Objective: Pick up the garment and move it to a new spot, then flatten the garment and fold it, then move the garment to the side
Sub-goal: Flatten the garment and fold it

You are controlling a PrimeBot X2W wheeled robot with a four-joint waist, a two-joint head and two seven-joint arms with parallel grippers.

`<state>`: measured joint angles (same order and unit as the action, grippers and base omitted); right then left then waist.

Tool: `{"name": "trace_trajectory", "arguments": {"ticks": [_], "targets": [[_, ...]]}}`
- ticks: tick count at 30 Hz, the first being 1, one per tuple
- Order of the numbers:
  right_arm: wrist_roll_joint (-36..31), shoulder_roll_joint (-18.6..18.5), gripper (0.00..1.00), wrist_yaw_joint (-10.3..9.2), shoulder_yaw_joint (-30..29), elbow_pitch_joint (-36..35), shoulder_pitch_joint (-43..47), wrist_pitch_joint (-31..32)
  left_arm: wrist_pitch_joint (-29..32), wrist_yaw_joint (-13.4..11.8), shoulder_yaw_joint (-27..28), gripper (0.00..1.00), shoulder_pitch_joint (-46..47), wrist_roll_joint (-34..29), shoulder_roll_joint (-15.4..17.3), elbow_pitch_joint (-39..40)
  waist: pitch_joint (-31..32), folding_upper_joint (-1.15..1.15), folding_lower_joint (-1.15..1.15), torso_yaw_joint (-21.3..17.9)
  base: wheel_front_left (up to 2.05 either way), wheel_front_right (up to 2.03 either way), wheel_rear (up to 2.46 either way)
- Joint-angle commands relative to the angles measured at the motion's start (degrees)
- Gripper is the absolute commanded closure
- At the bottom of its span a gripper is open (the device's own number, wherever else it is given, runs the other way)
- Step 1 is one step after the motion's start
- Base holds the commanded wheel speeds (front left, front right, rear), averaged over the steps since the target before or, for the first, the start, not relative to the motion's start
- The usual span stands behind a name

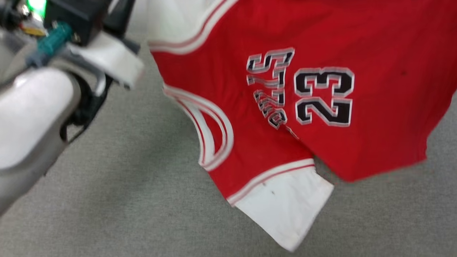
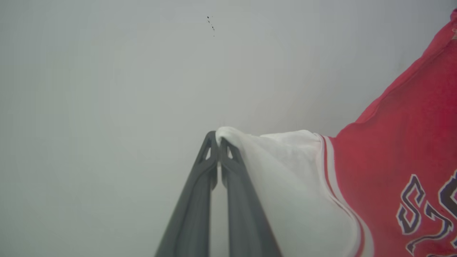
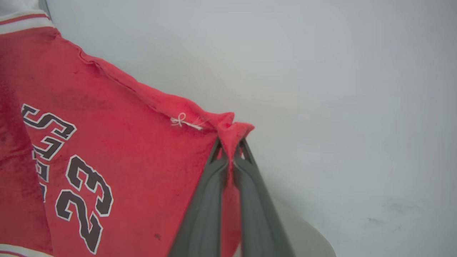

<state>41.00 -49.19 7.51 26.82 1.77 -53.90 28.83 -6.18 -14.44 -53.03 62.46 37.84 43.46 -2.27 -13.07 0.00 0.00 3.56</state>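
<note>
Two closed grips: we see the left gripper pinching the white sleeve, the right gripper pinching a red corner; the shirt spans sideways between them, hanging over the grey floor.

A grey, felt-like surface spreads under everything. Well beyond the tips of the left gripper a smooth pale background carries a few tiny dark specks. To the right of the right gripper the pale background shows faint dark smudges. Whether the low white sleeve of the garment touches the grey surface cannot be told.
</note>
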Motion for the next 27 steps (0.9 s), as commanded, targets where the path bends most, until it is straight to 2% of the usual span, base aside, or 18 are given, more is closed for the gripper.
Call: {"name": "trace_trajectory", "arguments": {"ticks": [1,10,19,26,27], "targets": [[-1.48,1.55,1.00,-0.05,-1.14,0.69,-3.07,-0.63,0.33,0.90,0.78,1.00,3.80,-0.92,-1.09,-1.44,-3.27,0.00,0.00,-0.86,0.00,0.00,0.00],[-12.43,7.57,1.00,-0.05,-4.82,6.78,-22.42,-4.09,1.11,5.99,4.48,1.00,26.31,-5.63,-5.23,-11.89,-13.36,0.00,0.00,-1.60,0.00,0.00,0.00],[-20.71,13.59,1.00,-0.05,-4.16,16.85,-41.59,-9.01,0.85,10.41,6.82,1.00,46.41,-8.99,-8.80,-22.45,-19.82,0.00,0.00,-2.52,0.00,0.00,0.00],[-23.67,15.95,1.00,-0.05,-1.86,25.17,-50.85,-12.97,-1.51,12.45,7.82,1.00,54.39,-9.20,-11.37,-30.27,-22.32,0.00,0.00,-2.25,0.00,0.00,0.00],[-23.52,16.98,1.00,-0.05,-0.79,28.37,-52.07,-14.60,-2.61,13.57,7.76,1.00,54.90,-8.87,-11.67,-32.98,-23.07,0.00,0.00,-2.27,0.00,0.00,0.00]]}}
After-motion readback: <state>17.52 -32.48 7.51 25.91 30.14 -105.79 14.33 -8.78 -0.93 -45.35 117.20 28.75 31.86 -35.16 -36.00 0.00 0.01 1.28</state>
